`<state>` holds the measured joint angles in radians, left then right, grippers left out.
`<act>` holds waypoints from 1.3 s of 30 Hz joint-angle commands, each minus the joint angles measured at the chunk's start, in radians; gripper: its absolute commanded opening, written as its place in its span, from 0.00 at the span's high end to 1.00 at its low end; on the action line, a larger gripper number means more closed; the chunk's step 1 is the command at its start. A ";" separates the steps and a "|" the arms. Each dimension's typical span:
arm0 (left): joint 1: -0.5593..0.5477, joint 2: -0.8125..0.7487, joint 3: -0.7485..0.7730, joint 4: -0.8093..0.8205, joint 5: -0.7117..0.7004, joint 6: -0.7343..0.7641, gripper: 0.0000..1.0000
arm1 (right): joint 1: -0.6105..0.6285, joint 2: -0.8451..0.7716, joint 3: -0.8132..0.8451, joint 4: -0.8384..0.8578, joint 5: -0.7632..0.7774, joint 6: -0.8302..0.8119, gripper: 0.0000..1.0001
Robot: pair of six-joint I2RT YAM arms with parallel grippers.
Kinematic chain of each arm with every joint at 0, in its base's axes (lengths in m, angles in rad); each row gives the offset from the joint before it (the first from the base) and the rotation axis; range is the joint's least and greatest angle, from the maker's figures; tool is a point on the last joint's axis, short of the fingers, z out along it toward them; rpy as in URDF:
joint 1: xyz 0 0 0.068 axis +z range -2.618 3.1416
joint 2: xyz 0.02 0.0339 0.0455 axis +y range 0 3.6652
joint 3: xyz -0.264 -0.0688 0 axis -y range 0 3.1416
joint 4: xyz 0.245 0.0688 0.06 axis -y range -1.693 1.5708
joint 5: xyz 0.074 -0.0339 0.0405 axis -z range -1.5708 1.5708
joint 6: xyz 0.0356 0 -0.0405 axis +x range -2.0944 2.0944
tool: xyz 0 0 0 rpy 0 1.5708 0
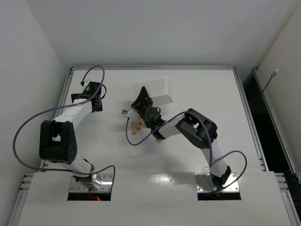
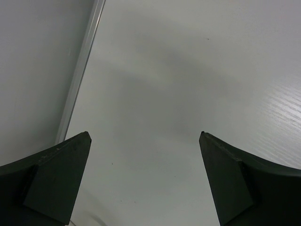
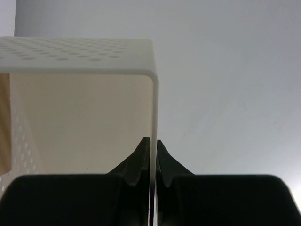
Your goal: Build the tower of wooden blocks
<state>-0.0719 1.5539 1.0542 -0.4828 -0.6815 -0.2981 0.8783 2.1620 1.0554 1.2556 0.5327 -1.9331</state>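
My right gripper is shut on a side wall of the white perforated tray, which is lifted and tipped on its side at the back middle. In the right wrist view the fingers pinch the thin wall between them. A few tan wood blocks lie loose on the table just below the tray, and one more shows beside the right arm. No tower is in view. My left gripper is open and empty over bare table at the far left.
The table's metal rail runs close on the left of the left gripper. Purple cables loop over the table beside both arms. A tan strip shows inside the tray at the left edge of the right wrist view.
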 commanded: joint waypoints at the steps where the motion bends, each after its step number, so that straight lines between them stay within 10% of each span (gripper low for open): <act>1: 0.011 0.003 0.040 0.012 -0.018 -0.018 0.00 | -0.007 -0.002 0.026 0.561 0.030 -0.047 1.00; 12: 0.011 -0.020 0.029 0.021 0.003 0.000 0.00 | -0.110 0.012 0.146 0.399 0.334 0.098 1.00; 20: 0.011 -0.020 0.029 0.030 0.050 0.001 0.00 | -0.214 -0.197 0.296 -0.654 0.529 0.867 1.00; 25: 0.011 -0.011 0.029 0.041 0.075 0.023 0.00 | -0.372 -0.147 0.743 -1.640 0.285 1.535 1.00; 39: 0.011 -0.049 0.038 0.090 0.312 0.135 0.00 | -0.884 0.032 1.043 -2.072 -0.450 1.815 1.00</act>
<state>-0.0719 1.5436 1.0573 -0.4221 -0.4385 -0.1978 0.0616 2.1780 2.0468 -0.7124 0.2825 -0.2016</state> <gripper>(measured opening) 0.996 0.007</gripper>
